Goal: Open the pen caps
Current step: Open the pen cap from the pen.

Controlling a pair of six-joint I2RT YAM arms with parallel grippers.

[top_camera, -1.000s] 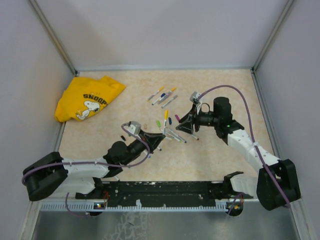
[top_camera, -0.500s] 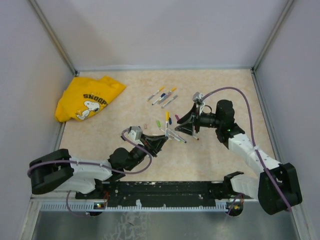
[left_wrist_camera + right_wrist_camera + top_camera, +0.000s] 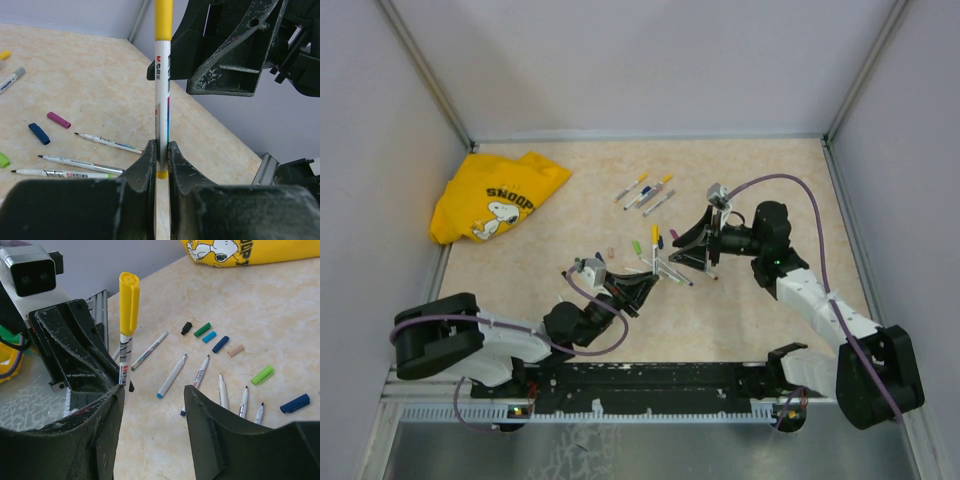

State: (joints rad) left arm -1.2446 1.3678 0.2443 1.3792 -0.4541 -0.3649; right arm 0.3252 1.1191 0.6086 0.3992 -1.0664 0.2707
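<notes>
Shifted since the earlier frame: the left arm's elbow has swung in along the near edge of the table [image 3: 770, 180], and the right gripper [image 3: 155, 405] has risen a little. The upright pen [image 3: 162, 100] has barely moved.

That pen is clamped low on its barrel in the left gripper [image 3: 161, 155], jaws closed tight on it, near the middle of the table. Its long axis stands close to vertical, with the yellow cap [image 3: 128, 302] at the top end, clear of the fingers and still seated.

The right gripper is the nearer free one. Its jaws stand partly apart and hold nothing. From its wrist view the cap rises ahead of and above the gap between the fingers, lined up with the inner edge of the finger on the left of that view rather than centred. In the left wrist view its dark body sits just beside the barrel's upper part, apart from it. My reading is that the right gripper must rise and shift sideways to bracket the cap, then pull along the barrel's axis.

Loose caps [image 3: 220, 344] and uncapped pens [image 3: 171, 376] lie around the pair; more capped pens [image 3: 645, 190] wait toward the far edge, and a yellow shirt [image 3: 495, 200] lies in the far left corner.
</notes>
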